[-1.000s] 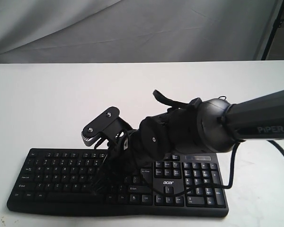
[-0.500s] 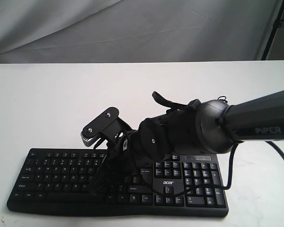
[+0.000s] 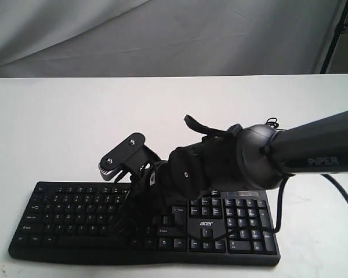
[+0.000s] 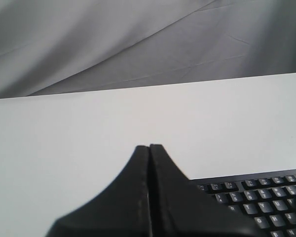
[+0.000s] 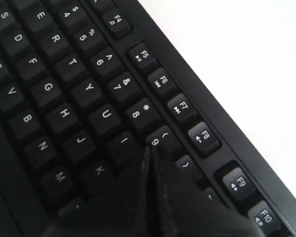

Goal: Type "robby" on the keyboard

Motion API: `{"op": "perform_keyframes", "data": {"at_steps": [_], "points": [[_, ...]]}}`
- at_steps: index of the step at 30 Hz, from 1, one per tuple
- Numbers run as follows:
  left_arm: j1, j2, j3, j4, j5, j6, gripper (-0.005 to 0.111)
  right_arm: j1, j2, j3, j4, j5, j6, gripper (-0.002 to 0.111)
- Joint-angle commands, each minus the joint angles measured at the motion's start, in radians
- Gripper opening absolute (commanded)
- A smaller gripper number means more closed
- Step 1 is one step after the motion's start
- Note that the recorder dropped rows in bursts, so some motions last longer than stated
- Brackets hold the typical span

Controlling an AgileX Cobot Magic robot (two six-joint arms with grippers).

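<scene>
The wide black keyboard (image 3: 64, 208) with an acer logo lies at the front of the white table (image 3: 75, 116). My right arm reaches across it from the right. Its gripper (image 3: 123, 221) points down over the middle of the letter keys, hard to make out against them. In the right wrist view the right gripper (image 5: 149, 150) is shut on nothing, its tip just above the keyboard (image 5: 64, 98) between the I and 9 keys, hiding the key beneath. The left gripper (image 4: 149, 146) is shut and empty over bare table, beside a corner of the keyboard (image 4: 266, 202). It is out of the exterior view.
A thin black cable (image 3: 276, 214) loops down from the right arm over the keyboard's number-pad end. The white table (image 4: 89, 123) stretches behind the keyboard to a grey cloth backdrop (image 3: 162, 35). A dark stand leg (image 3: 335, 35) shows at the far right.
The right arm has eased slightly down over the keyboard, its gripper still shut. Nothing else has moved.
</scene>
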Motion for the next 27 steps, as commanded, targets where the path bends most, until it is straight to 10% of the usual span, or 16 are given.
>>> {"op": "perform_keyframes", "data": {"at_steps": [1,27], "points": [[-0.006,-0.003,0.004,0.005,-0.007,-0.003,0.000,-0.002,-0.058,0.001,0.001,0.018,-0.002,0.000],[-0.006,-0.003,0.004,0.005,-0.007,-0.003,0.000,0.149,0.047,-0.151,0.013,0.064,-0.002,0.000]]}}
